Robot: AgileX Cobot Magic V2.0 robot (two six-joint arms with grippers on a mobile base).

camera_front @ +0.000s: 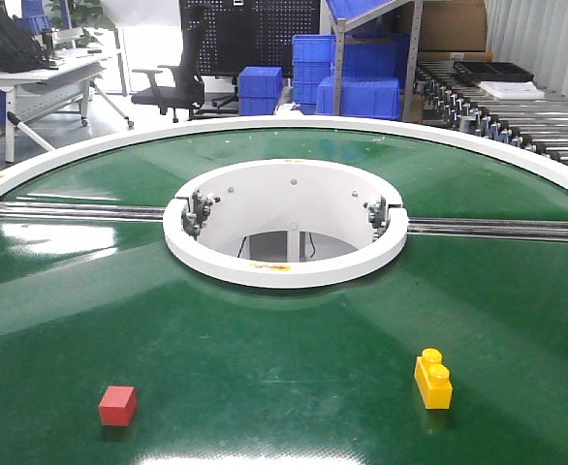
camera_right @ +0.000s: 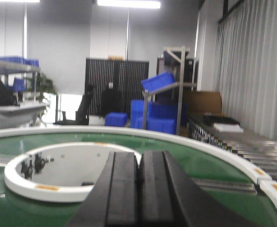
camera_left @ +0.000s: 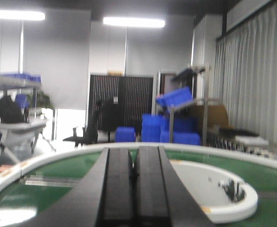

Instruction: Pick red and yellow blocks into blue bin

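Note:
The red cube (camera_front: 117,405) lies on the green belt (camera_front: 284,368) at the near left in the front view. At the near right of the same belt lies the yellow brick (camera_front: 433,379), studs up. Neither arm shows in the front view. My left gripper (camera_left: 134,155) is shut with nothing between its fingers, held above the belt and looking across it. My right gripper (camera_right: 139,158) is likewise shut and empty, above the belt's right side. Neither wrist view shows a block. No blue bin shows on the belt.
A white ring (camera_front: 284,266) surrounds an open hole in the belt's middle, with metal rails (camera_front: 71,209) running out to both sides. A white rim (camera_front: 517,155) bounds the belt. A roller conveyor (camera_front: 517,111) stands at the far right. Stacked blue crates (camera_front: 357,97) and an office chair (camera_front: 173,87) stand behind.

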